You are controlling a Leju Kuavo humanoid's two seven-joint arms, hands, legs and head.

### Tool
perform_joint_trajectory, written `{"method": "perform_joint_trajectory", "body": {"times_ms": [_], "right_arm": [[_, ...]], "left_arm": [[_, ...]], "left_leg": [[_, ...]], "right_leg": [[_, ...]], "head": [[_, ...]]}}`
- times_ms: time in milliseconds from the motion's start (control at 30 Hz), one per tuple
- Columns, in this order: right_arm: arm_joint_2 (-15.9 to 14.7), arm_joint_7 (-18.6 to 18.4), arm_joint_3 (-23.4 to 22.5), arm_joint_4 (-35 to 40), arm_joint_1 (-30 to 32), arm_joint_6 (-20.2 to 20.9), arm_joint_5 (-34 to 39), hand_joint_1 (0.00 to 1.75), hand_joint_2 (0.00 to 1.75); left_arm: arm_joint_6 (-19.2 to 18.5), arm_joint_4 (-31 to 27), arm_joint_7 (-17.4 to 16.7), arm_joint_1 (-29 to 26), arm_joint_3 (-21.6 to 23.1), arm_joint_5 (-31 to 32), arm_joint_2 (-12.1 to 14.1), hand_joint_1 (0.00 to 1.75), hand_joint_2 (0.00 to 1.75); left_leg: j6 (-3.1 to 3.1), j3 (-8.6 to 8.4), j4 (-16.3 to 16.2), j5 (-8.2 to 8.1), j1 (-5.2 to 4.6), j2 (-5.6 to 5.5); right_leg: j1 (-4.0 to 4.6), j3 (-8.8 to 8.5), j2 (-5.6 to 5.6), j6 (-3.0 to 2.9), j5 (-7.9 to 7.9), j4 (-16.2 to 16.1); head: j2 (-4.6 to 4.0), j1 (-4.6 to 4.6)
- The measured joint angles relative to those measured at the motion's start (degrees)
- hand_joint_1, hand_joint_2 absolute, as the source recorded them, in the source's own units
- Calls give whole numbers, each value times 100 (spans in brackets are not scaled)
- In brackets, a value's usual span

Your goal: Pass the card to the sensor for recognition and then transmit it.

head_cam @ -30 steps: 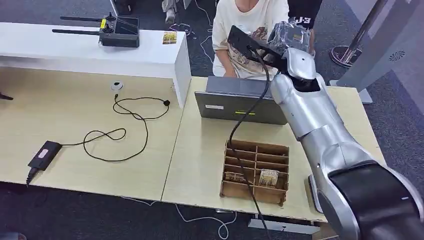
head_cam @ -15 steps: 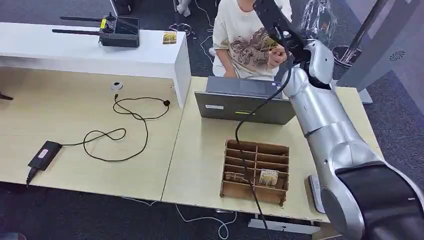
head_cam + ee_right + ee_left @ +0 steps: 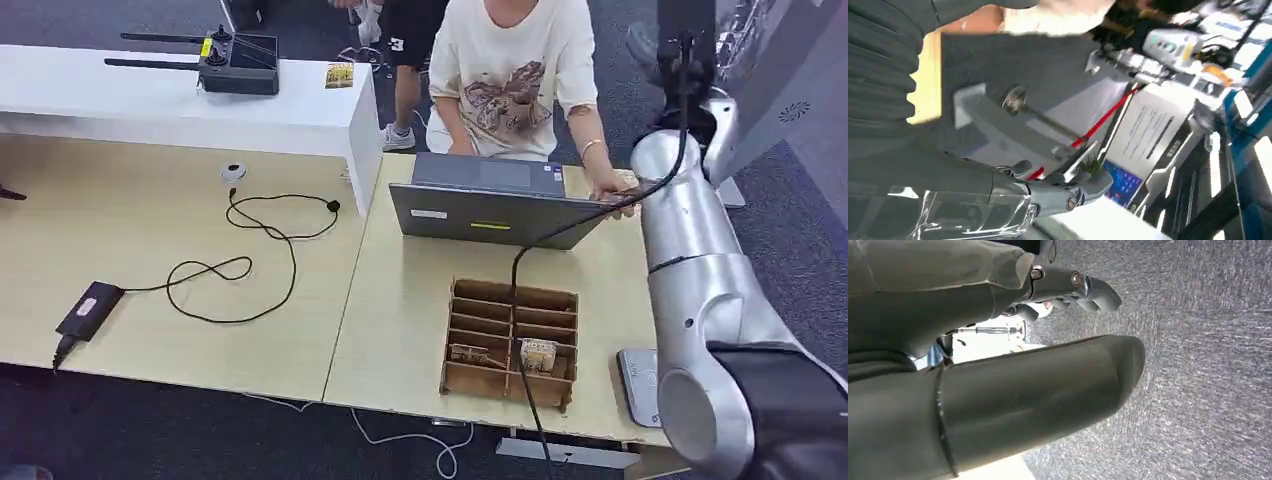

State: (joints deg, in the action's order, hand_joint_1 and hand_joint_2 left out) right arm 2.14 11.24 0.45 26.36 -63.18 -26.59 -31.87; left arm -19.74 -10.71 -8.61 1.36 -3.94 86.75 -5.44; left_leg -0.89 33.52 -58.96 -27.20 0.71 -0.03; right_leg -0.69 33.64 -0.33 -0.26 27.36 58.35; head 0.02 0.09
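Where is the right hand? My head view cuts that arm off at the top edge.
Observer: On the right wrist view the right hand is up in the air, its fingers stretched out, with a barrier post on the floor beyond them.
Operator: Is the card in it?
Observer: I see no card between those fingers, just clear plastic around the base of the hand.
Operator: And the left hand?
Observer: The left wrist view shows the left hand over grey carpet, thumb and fingers apart, holding nothing.
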Motion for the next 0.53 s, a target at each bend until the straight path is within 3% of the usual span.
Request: {"method": "perform_joint_trajectory", "body": {"times_ms": [100,200,300,400,533], "right_arm": [[-72,211,-160,715,678,273,683,0,175],[-142,242,-206,1115,1010,369,941,0,175],[-245,456,-204,1686,1403,719,1764,0,175],[-476,561,-163,2834,2189,1097,3025,0,175],[-750,1025,-165,4401,3396,1079,3922,0,175]], "left_arm": [[2,0,-15,-10,0,-2,-13,0,0],[4,0,-26,-13,-2,-2,-13,0,0],[22,0,-57,-14,-2,-9,-15,0,0],[41,0,-66,-15,-2,-15,-13,0,0],[57,0,-75,-33,-2,-17,-11,0,0]], "left_leg": [[1,4,0,0,-2,-7],[1,4,0,-1,-3,2],[1,1,0,-1,-1,-3],[1,6,0,-1,-1,-25],[0,20,3,-6,-3,-46]], "right_leg": [[-2,1,-4,0,0,1],[-2,6,3,0,0,1],[-1,4,-3,0,0,-1],[0,3,-21,3,4,-3],[-3,4,-37,8,14,-2]], "head": [[-2,2],[0,0],[-2,0],[-2,-2],[0,2]]}}
